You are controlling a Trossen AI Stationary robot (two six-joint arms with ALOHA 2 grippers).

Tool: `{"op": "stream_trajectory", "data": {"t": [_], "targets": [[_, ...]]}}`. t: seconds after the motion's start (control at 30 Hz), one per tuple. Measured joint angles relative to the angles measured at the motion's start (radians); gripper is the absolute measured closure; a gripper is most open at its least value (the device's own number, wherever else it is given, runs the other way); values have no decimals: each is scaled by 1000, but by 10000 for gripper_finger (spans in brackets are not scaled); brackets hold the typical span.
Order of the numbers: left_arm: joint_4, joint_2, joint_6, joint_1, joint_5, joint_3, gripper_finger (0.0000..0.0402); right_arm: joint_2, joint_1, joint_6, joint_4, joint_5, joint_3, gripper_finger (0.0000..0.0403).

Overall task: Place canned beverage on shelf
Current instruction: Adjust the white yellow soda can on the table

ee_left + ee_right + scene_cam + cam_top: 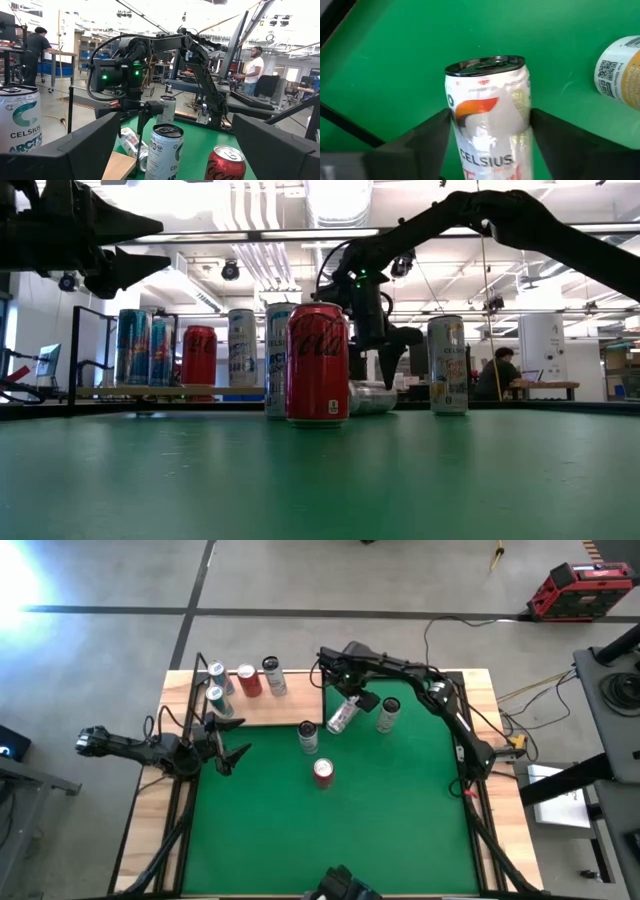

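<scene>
A silver Celsius can [489,107] lies on its side on the green mat [400,810], just right of the light-wood shelf [272,711]; it also shows in the high view [342,718]. My right gripper [351,703] is open and points down over it, one finger on each long side. Several cans [247,680] stand upright on the shelf. My left gripper [231,743] is open and empty, held above the mat's left part near the shelf's front edge. My right gripper's fingers [432,137] come from above and stand along the lying can's two long sides [455,125], close against them. I cannot tell whether they touch it. The can rests on the mat.
On the mat stand a pale can [389,714] right of the lying one, a silver can [308,737] and a red cola can [323,772] nearer the front. Black rods [199,675] rise at the shelf's edges. People are in the room behind.
</scene>
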Motion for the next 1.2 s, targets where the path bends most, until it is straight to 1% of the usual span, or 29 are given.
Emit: {"op": "stream_trajectory", "data": {"t": [0.13, 0.27, 0.67, 0.77, 0.83, 1.1, 1.2], "targets": [[0, 0, 0, 0, 0, 0, 27, 2, 3, -10, 21, -7, -2, 79], [0, 0, 0, 0, 0, 0, 27, 2, 3, -37, 10, -7, -9, 42], [0, 0, 0, 0, 0, 0, 27, -2, 4, -68, 36, -6, -63, 33], [0, 0, 0, 0, 0, 0, 27, -2, 5, -68, 44, -7, -65, 37], [0, 0, 0, 0, 0, 0, 27, -2, 6, -67, 49, -7, -65, 46], [0, 0, 0, 0, 0, 0, 27, -2, 14, -66, 54, 3, -76, 120], [0, 0, 0, 0, 0, 0, 27, -2, 14, -83, 50, 4, -76, 141]]}}
